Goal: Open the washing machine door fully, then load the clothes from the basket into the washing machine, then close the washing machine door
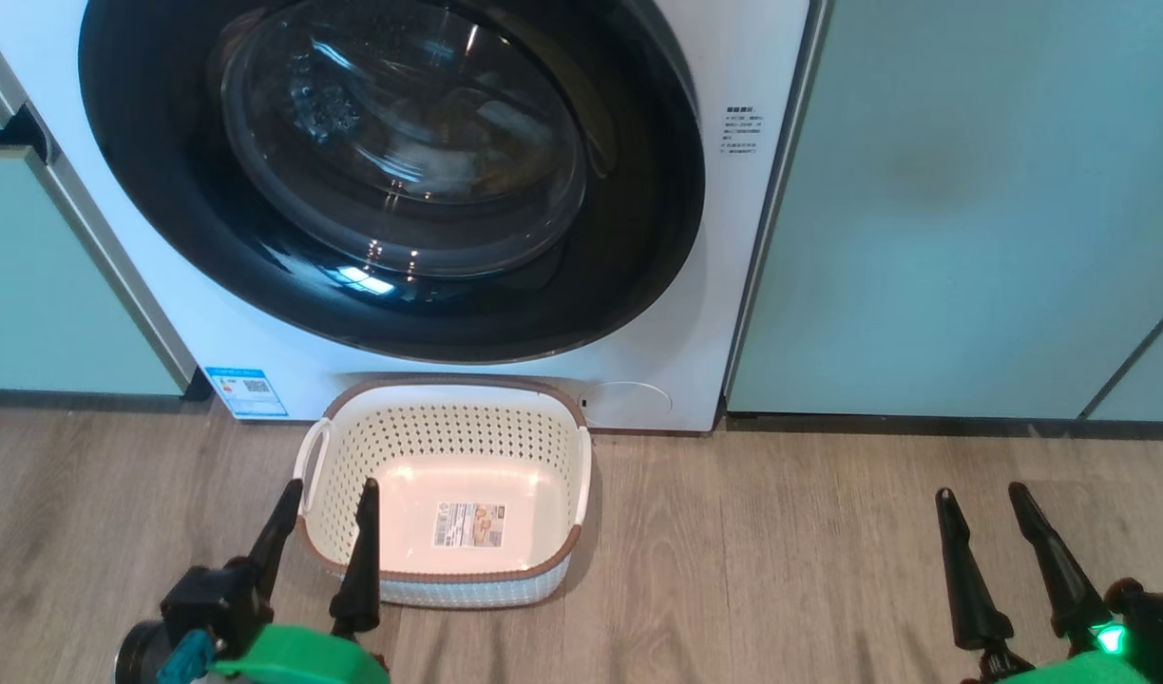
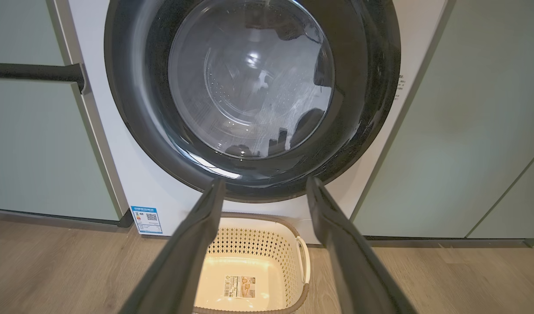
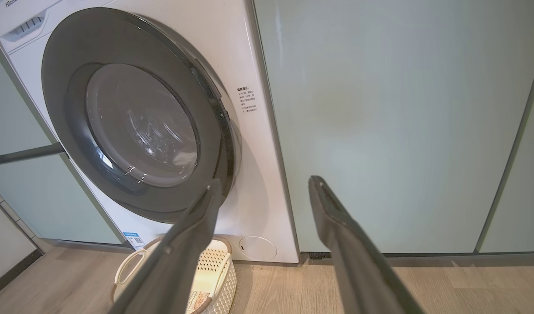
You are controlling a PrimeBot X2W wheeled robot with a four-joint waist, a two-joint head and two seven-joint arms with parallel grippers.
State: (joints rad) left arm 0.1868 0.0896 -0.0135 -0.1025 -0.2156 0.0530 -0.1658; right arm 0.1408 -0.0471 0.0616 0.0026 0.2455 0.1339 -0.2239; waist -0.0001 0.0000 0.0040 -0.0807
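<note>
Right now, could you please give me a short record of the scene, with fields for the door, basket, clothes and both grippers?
washing machine door: shut against the washing machine
basket: on the floor before the washer, nothing in it, label sticker bare on its bottom
clothes: probably the pale shape behind the door glass; not certain
left gripper: open, holding nothing, fingers crossing the basket's left edge in the head view
right gripper: open, holding nothing, over bare floor

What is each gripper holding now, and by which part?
Nothing is held. The left gripper is open beside the basket, and the right gripper is open over the floor.
</note>
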